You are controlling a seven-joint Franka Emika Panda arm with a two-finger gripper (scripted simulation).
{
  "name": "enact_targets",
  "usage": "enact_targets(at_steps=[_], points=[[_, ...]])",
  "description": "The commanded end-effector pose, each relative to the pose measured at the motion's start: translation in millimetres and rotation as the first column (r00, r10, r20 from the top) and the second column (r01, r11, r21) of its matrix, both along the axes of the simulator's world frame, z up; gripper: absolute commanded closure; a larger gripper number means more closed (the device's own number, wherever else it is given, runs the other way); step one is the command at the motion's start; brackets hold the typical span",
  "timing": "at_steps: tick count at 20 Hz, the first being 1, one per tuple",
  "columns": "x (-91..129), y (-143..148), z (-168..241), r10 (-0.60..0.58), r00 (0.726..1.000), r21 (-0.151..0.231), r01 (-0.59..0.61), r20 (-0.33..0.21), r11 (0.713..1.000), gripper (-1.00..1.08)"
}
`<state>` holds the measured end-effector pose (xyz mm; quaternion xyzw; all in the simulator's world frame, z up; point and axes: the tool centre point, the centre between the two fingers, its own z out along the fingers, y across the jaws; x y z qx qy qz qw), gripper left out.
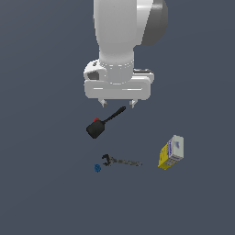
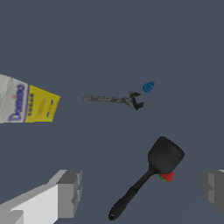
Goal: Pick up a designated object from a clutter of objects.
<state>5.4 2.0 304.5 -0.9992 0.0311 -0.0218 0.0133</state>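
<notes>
Yellow and white covered the box (image 2: 27, 104), which carried blue lettering too blurred to read with confidence. The black spatula (image 2: 148, 175) lay flat on the dark grey floor (image 1: 46, 183), its broad head touching a small red sphere (image 2: 166, 176), its thin handle running toward the gripper (image 1: 119, 103). That pincer hung above with fingers (image 2: 69, 193) spread wide apart, holding nothing, the handle's end between them in the wrist view. A dark-grey wrench (image 2: 114, 100) and a tiny blue piece (image 2: 148, 86) lay just beside each other, apart from the spatula.

black spatula (image 1: 98, 126) (image 2: 153, 168) | lying flat | near wrench (image 1: 120, 161) (image 2: 114, 100), box (image 1: 171, 152) (image 2: 30, 104)
</notes>
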Motion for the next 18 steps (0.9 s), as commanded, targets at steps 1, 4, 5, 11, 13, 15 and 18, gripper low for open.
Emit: enact_targets(at_steps=[1, 4, 5, 11, 13, 15, 18], points=[[-4.1, -4.1, -15.4, -0.034, 0.999, 0.001, 0.034, -0.004, 0.999, -0.92], [-11.4, -10.2, -38.2, -0.086, 0.996, 0.001, 0.086, -0.008, 0.996, -0.92], [-14.5, -12.5, -46.7, -0.106, 0.994, 0.001, 0.106, -0.010, 0.994, -0.92], [-41.3, -27.3, -102.7, -0.240, 0.971, 0.000, 0.240, -0.021, 0.971, -0.92], [-52.4, -31.9, -120.6, -0.285, 0.958, -0.002, 0.285, -0.025, 0.958, -0.92], [-64.5, -36.4, -137.9, -0.329, 0.944, -0.004, 0.329, -0.029, 0.944, -0.92], [-84.2, -42.6, -162.3, -0.395, 0.918, -0.007, 0.395, -0.033, 0.919, -0.92]])
